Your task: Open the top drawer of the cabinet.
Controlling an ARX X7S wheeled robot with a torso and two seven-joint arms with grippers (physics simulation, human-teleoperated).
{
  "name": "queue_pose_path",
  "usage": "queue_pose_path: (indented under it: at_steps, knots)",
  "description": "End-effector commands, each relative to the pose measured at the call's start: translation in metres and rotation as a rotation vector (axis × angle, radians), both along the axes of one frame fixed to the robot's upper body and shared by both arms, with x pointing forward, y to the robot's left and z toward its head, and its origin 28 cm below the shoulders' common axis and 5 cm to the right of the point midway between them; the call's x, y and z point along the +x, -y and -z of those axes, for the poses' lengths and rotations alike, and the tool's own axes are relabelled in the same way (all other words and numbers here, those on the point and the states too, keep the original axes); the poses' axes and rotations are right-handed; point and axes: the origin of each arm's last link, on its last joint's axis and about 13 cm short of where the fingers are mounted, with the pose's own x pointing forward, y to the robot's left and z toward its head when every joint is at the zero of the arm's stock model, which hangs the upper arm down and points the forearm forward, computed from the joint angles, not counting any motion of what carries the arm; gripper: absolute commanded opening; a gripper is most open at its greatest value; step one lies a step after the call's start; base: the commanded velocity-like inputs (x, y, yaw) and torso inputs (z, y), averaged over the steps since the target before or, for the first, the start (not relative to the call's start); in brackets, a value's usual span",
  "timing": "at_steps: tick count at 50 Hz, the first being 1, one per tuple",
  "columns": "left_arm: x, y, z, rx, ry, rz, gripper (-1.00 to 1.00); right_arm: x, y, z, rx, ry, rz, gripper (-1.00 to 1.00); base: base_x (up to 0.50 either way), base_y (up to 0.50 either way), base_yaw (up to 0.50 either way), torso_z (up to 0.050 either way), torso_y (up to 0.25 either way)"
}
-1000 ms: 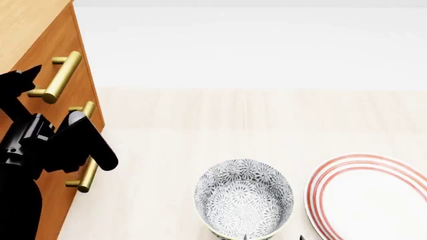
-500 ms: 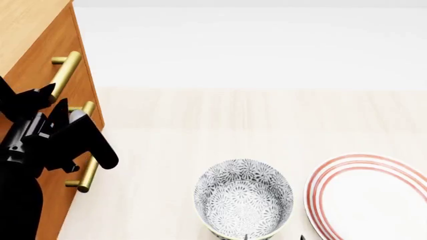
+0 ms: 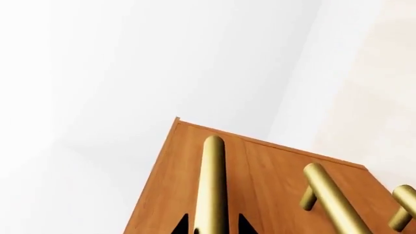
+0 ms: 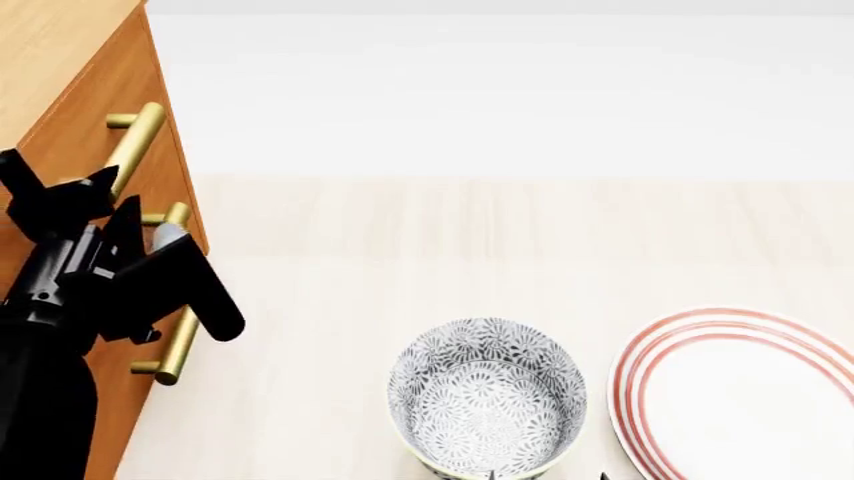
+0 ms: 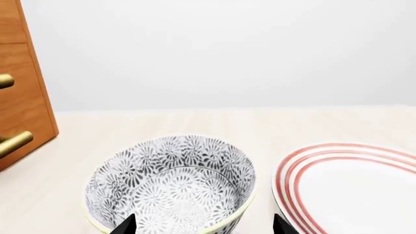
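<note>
The orange-brown cabinet (image 4: 150, 75) stands at the left with its three drawer fronts flush. The top drawer (image 3: 175, 185) carries a brass bar handle (image 4: 135, 140). My left gripper (image 4: 60, 178) is at the near end of that handle. In the left wrist view its two black fingertips (image 3: 182, 225) stand on either side of the bar (image 3: 213, 185) with small gaps, so it is open around it. My right gripper (image 5: 202, 225) is open and wide, low at the front over the patterned bowl (image 5: 170, 183).
Two more brass handles (image 4: 174, 215) (image 4: 174, 350) sit below the top one, partly hidden by my left arm. A grey patterned bowl (image 4: 487, 395) and a white plate with red rings (image 4: 747, 400) lie on the pale table at the front right.
My left gripper has dropped from beside the top handle's near end and turned, so its fingers now straddle the bar. The right gripper, bowl and plate have not moved.
</note>
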Motion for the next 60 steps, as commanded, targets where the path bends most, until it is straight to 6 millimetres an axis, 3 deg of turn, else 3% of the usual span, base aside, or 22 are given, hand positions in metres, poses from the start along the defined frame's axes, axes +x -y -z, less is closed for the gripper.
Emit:
queue_pose_path:
  at_steps: [1,60]
  knots:
    - [0.009,0.013,-0.008,-0.008,-0.004,0.014,-1.00,0.000,-0.001,-0.001,0.002,0.007,-0.012,1.00,0.00,0.00,0.00,0.000,0.000]
    - [0.007,0.081,-0.018,0.064,0.016,0.219,-1.00,-0.001,-0.001,-0.001,0.006,0.001,-0.034,1.00,0.00,0.00,0.00,0.000,0.000]
